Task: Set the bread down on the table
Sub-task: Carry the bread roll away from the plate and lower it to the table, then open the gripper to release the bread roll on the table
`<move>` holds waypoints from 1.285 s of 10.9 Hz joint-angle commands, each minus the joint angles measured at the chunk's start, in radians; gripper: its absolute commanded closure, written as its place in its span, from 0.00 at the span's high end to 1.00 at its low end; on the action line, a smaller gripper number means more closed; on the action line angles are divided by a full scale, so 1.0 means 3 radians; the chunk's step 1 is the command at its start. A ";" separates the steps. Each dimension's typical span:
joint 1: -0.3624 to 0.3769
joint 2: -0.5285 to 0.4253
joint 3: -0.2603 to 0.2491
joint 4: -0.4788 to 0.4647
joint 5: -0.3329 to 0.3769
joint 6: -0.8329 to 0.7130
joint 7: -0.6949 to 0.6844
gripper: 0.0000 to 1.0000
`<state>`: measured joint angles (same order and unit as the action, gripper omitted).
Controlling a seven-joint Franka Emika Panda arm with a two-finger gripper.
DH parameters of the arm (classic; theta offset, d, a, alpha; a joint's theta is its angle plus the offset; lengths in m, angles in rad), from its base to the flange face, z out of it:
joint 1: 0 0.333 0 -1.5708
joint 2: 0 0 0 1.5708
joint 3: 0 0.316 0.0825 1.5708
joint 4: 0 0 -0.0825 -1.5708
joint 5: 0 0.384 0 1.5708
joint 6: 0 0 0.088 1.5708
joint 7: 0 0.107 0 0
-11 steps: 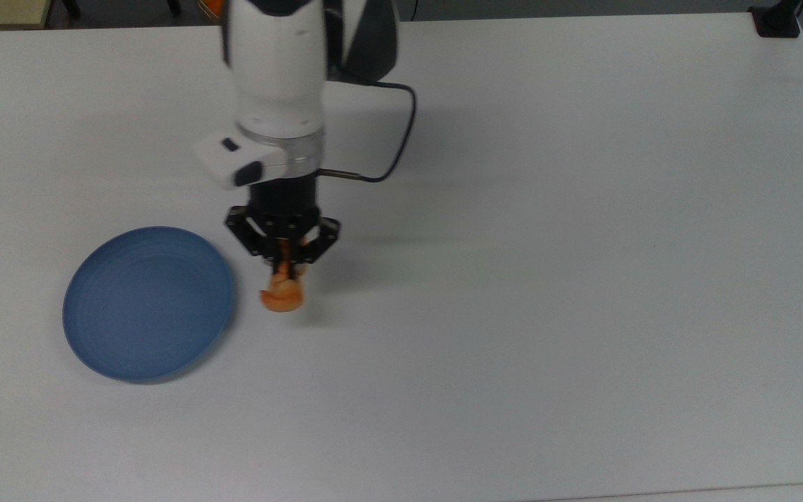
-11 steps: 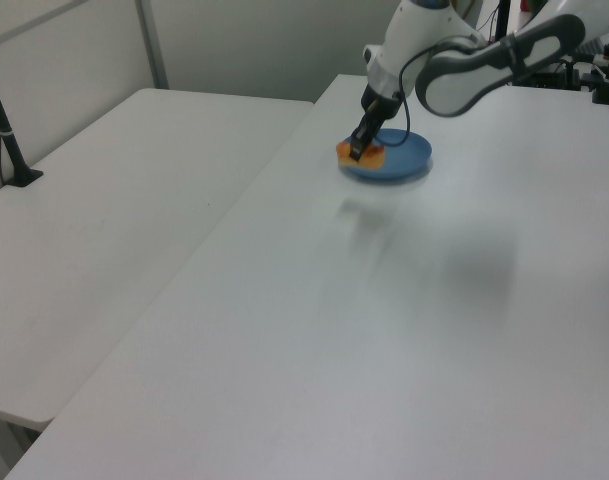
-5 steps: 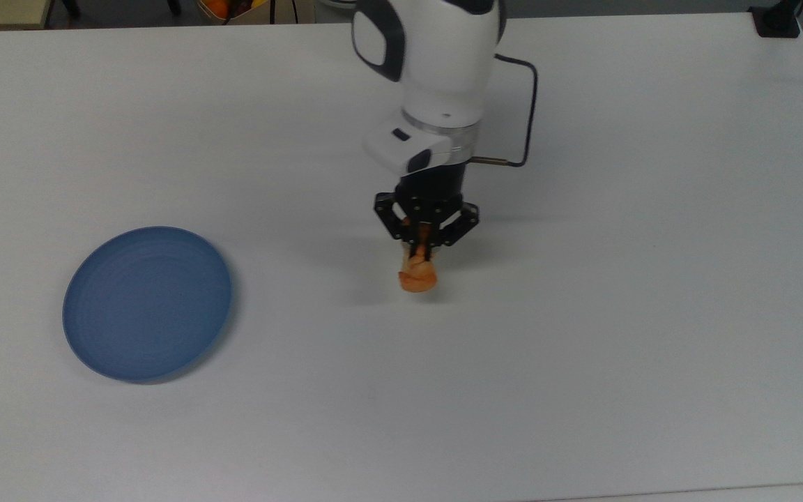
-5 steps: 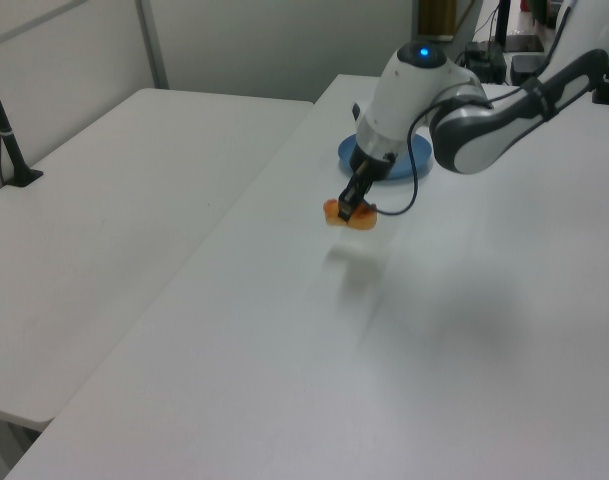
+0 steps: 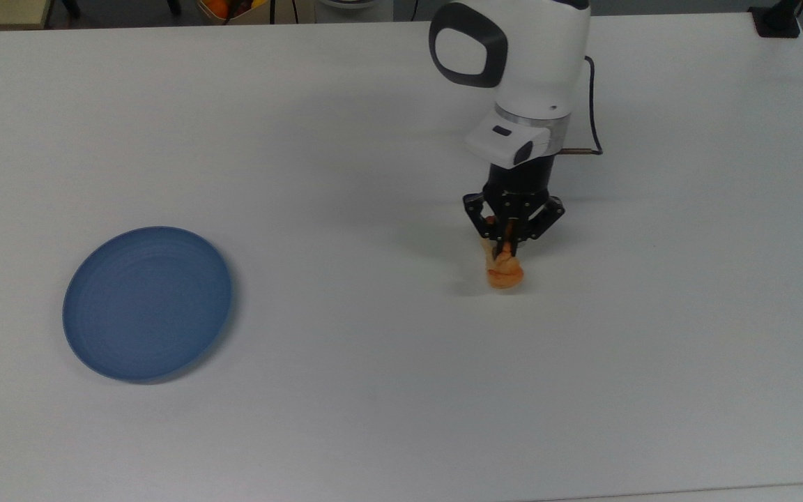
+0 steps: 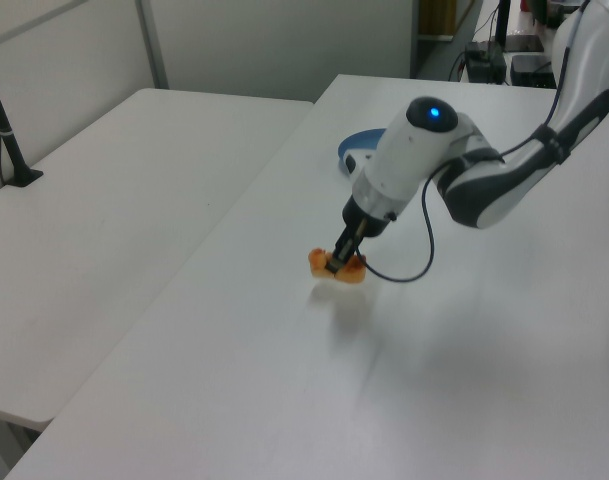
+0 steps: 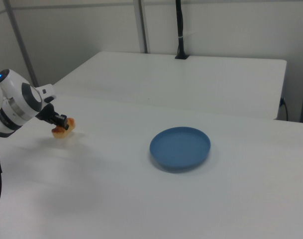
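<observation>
The bread point(image 5: 504, 270) is clamped between the jaws of the gripper point(image 5: 511, 245), its orange, ridged body sticking out past the black fingers point(image 5: 509, 233). In the top view it sits well to the right of the blue plate point(image 5: 148, 302), far outside the plate's rim, over bare white desk point(image 5: 373, 390). A soft shadow lies on the desk just to the left of the bread in the top view; whether the loaf touches the surface or hangs just above it cannot be told from there. In the left view the bread point(image 6: 336, 266) is nearer the camera than the plate point(image 6: 356, 154), with a faint shadow below it on the desk point(image 6: 284, 400), which suggests a small gap. In the right view the bread point(image 7: 62, 127) appears well to the left of the plate point(image 7: 180, 148), low over the desk point(image 7: 156, 199).

The gripper point(image 6: 335, 262) points down at the desk, tilted slightly, and hangs from the white wrist of the arm point(image 5: 527, 63). A black cable point(image 5: 591, 104) loops from the wrist on the side away from the plate. In the left view a blue light glows on the arm's rounded joint point(image 6: 431, 113) above the bread.

The plate carries nothing. Beyond the desk, in the right view, a 2nd white desk point(image 7: 191, 79) stands behind the plate, with a black post point(image 7: 180, 30) rising from its far edge.
</observation>
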<state>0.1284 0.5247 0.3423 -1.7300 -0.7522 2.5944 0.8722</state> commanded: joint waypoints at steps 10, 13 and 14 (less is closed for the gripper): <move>0.0170 0.0347 -0.0062 0.0316 -0.0141 0.0137 0.0278 0.89; 0.0165 0.0327 -0.0067 0.0316 -0.0141 0.0121 0.0299 1.00; 0.0165 0.0322 -0.0067 0.0316 -0.0141 0.0116 0.0294 1.00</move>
<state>0.1728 0.6277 0.3332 -1.6354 -0.7662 2.6172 0.9279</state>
